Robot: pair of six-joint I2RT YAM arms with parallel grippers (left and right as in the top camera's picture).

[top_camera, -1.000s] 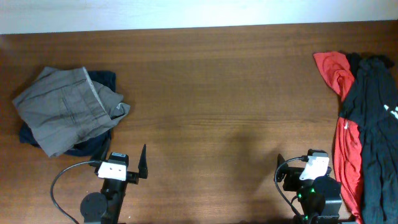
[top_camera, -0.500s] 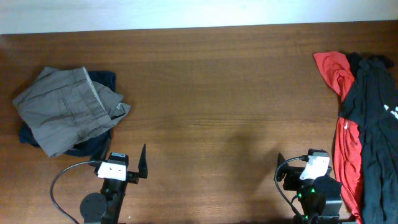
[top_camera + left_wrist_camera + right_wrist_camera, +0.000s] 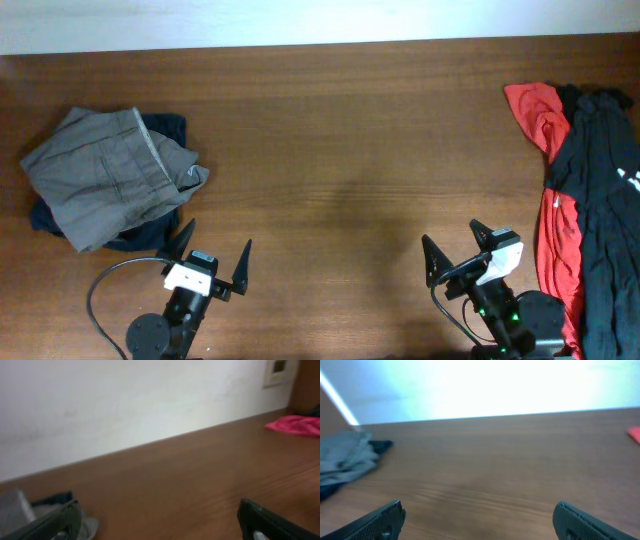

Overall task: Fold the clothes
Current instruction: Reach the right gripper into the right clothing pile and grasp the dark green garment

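1. Brown wooden table top (image 3: 330,150) below both arms, with a pale wall (image 3: 125,400) at the far edge.
2. On the right gripper (image 3: 449,232), black jaws spread wide, with nothing between them and touching nothing; pointed toward the far edge over bare wood.
3. On the left gripper (image 3: 219,233), jaws spread fully in the same way, also holding nothing.
4. Just to the right of the right gripper, an unfolded heap of clothes: a soft red top (image 3: 545,125) lying beside and partly under a soft black top (image 3: 605,200). Long axis of the heap from far edge to near edge, along the right side of the table.
5. Beyond the left gripper, toward the far left, grey trousers (image 3: 105,180), apparently folded already, resting on a dark blue garment (image 3: 165,125).
6. Right arm clearly nearer to the heap; probably a turn to the right needed, then a reach across the long axis to pinch a fabric edge.
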